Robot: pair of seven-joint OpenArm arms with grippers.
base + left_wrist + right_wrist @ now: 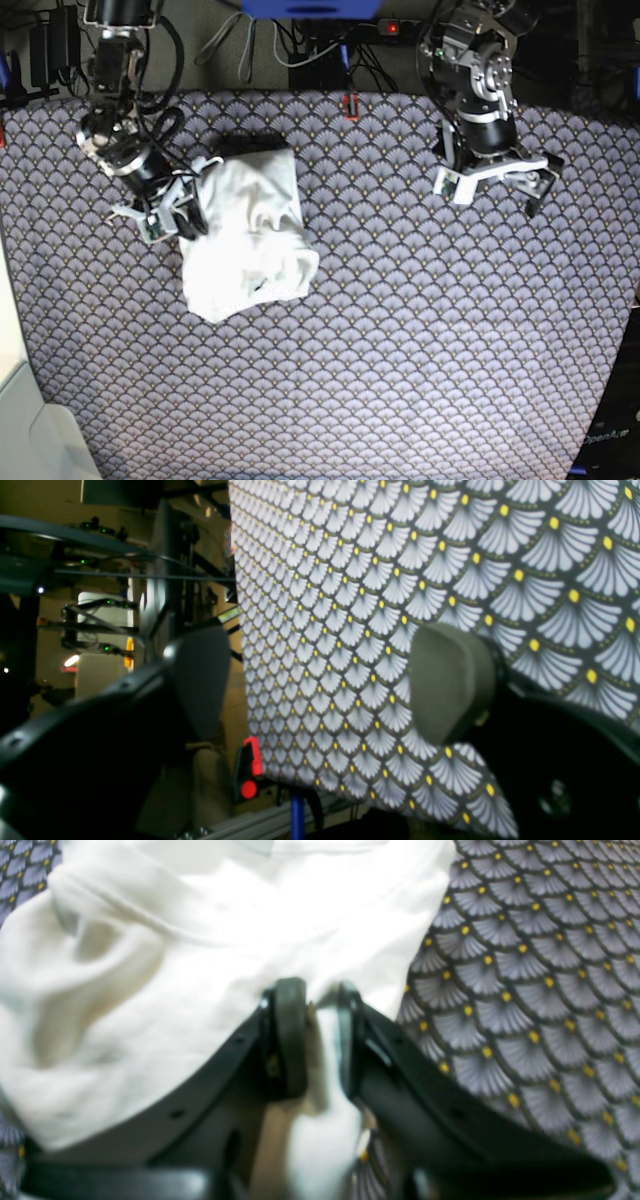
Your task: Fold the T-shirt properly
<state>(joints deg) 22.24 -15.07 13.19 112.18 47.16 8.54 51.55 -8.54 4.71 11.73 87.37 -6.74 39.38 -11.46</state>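
Right jaws pinching soft, wrinkled white T-shirt (210, 965), apparently its edge

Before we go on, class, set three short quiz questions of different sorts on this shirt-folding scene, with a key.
1. True or false: the left gripper holds the T-shirt.
2. Which gripper pinches white cloth? A) left B) right C) both
3. Fill in: the T-shirt lies bunched on the ___ tablecloth.

Key: 1 false, its jaws stand wide over bare cloth. 2 B, the right gripper. 3 patterned.
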